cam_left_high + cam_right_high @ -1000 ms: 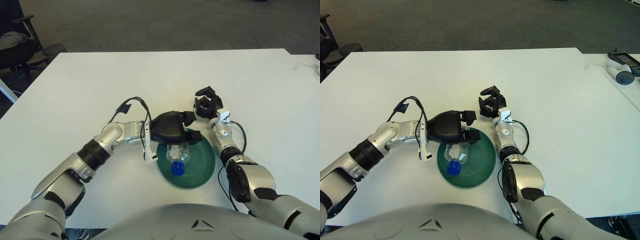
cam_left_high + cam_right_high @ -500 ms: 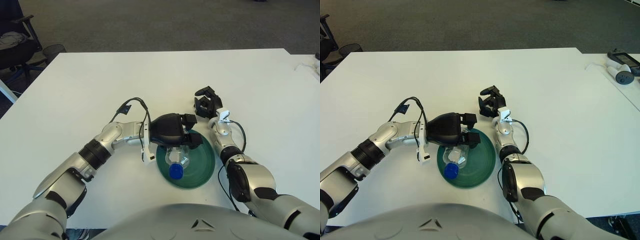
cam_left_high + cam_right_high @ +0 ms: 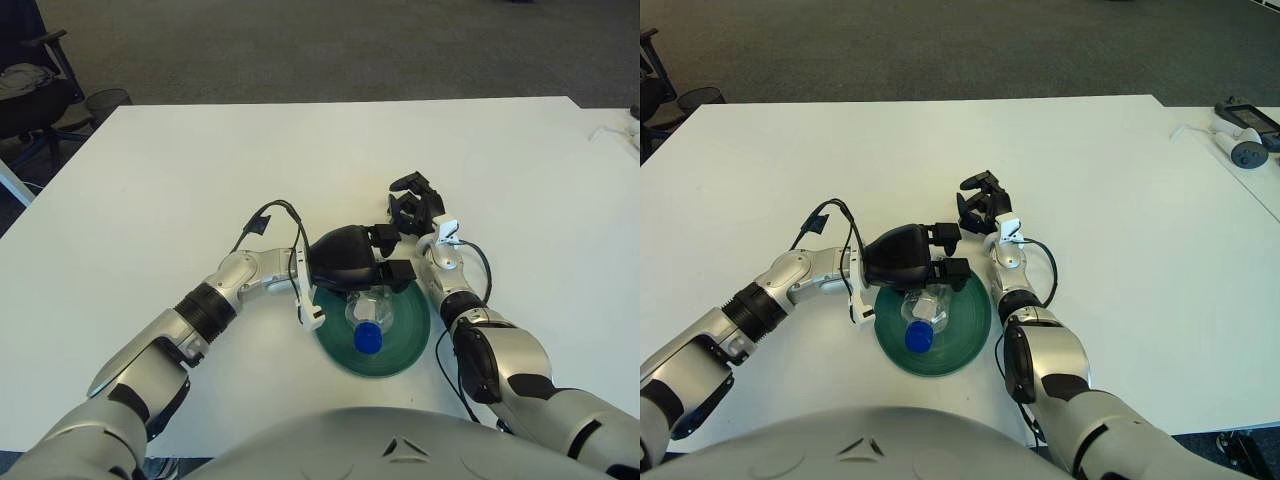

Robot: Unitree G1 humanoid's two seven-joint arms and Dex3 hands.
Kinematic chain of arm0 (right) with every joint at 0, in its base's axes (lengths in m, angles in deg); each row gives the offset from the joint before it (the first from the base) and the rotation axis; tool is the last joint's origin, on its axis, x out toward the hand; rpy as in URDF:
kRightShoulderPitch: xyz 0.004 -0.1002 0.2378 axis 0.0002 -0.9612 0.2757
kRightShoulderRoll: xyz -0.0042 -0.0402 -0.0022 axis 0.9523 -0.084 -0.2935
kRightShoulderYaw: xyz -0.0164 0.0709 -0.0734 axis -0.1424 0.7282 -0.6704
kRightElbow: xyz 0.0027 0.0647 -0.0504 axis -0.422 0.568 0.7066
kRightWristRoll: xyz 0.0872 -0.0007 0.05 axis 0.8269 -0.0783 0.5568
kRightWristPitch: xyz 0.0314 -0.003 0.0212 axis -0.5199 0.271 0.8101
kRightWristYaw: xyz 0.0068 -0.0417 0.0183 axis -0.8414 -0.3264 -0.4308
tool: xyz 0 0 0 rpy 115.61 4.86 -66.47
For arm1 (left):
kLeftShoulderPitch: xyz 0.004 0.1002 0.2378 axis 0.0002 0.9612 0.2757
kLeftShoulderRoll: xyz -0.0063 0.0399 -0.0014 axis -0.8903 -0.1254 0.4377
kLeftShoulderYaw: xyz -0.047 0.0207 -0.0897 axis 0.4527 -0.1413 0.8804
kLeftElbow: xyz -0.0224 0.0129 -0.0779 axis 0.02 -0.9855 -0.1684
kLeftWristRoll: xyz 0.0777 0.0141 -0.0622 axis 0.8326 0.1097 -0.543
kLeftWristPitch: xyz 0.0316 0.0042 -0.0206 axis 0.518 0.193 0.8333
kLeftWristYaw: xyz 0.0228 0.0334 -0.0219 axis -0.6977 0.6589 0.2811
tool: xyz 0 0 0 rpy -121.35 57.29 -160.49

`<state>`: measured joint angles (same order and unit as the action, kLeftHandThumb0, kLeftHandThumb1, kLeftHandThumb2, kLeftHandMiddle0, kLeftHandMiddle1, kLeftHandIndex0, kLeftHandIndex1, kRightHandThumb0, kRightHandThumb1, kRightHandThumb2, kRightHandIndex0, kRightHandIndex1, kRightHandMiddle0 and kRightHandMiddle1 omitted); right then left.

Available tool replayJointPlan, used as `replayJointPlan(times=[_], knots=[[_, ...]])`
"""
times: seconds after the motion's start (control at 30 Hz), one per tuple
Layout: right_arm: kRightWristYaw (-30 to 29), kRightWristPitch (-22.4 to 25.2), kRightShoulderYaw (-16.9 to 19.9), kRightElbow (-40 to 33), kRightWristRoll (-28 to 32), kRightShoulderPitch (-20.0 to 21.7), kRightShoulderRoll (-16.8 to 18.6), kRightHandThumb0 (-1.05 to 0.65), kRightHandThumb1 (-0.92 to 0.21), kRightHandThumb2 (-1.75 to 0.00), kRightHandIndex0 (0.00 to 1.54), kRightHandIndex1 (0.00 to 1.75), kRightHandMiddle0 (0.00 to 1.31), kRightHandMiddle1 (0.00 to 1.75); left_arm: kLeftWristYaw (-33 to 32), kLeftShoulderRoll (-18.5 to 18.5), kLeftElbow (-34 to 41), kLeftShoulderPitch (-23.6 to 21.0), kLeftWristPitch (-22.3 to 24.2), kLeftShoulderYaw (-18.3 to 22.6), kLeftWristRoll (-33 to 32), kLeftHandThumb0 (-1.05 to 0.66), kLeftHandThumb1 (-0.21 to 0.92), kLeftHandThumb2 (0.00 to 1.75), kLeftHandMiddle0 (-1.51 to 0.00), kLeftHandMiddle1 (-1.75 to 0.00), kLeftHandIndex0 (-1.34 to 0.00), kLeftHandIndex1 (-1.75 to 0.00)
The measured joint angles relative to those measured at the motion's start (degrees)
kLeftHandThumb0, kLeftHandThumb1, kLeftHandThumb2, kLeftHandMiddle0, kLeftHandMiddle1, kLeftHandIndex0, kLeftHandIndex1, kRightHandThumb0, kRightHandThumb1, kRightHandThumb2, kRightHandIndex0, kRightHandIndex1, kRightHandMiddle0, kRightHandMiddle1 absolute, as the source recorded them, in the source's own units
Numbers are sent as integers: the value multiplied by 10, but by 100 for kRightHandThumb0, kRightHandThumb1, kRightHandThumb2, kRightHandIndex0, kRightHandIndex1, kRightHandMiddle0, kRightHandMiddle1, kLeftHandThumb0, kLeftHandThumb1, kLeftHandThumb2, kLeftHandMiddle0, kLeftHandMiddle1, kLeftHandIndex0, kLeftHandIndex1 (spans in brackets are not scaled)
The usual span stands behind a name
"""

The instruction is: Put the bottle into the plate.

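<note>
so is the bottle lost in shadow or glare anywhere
Left eye view: the left hand hides the bottle's far end, but its blue cap stands out against the green plate, no glare. Right eye view: the same, with only soft shadow under the hand.

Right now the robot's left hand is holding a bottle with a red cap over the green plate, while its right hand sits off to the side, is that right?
Nearly: the cap is blue, not red, as the left eye view shows. The rest stands: the left hand holds the bottle over the green plate, and the right hand shows beyond the plate's right side.
</note>
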<state>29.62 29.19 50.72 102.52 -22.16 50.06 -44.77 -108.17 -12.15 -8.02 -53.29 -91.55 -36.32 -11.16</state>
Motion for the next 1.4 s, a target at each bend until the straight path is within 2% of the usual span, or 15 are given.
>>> replayJointPlan(times=[0.07,0.1,0.13,0.17,0.27,0.37,0.47,0.57,0.87,1.4], knots=[[-1,0,0,0,0,0,0,0,-56,-95,49,168,33,157,-7,-1,-2,0,-1,0,1,-61,82,85,-14,-105,-12,-118],[-2,1,0,0,0,0,1,0,-56,-95,49,168,33,157,-10,-2,-3,0,-1,0,1,-65,84,85,-14,-93,-10,-111],[-3,1,0,0,0,1,1,0,-58,-93,48,167,31,158,-11,-3,-4,0,-1,0,1,-74,87,88,-10,-70,-6,-92],[-5,2,-1,0,0,1,2,0,-59,-92,48,167,31,158,-11,-4,-4,0,0,0,1,-80,89,90,-8,-54,-4,-80],[-6,5,-2,0,-1,2,3,0,-62,-88,47,166,27,159,-13,-6,-11,1,0,0,1,-91,91,98,-3,-28,-1,-38],[-5,9,-5,0,-3,4,2,0,-64,-86,47,165,25,161,-23,-5,-26,0,-2,0,1,-98,92,102,-1,-15,0,-16],[-2,14,-7,0,-3,6,-2,0,-63,-88,47,165,25,162,-32,-6,-41,0,-4,0,2,-102,92,102,0,-7,0,-5],[6,20,-7,0,-3,9,-9,0,-61,-91,47,166,25,163,-40,-6,-50,0,-3,0,9,-104,92,102,0,-4,0,-2],[17,57,-9,1,-5,24,-18,0,-58,-98,47,171,24,166,-70,-7,-61,-5,4,-2,36,-105,92,99,0,-1,0,0],[6,59,-13,3,-5,26,-14,0,-57,-99,47,171,24,166,-83,-37,-70,-34,4,1,55,-105,92,100,0,0,0,0]])
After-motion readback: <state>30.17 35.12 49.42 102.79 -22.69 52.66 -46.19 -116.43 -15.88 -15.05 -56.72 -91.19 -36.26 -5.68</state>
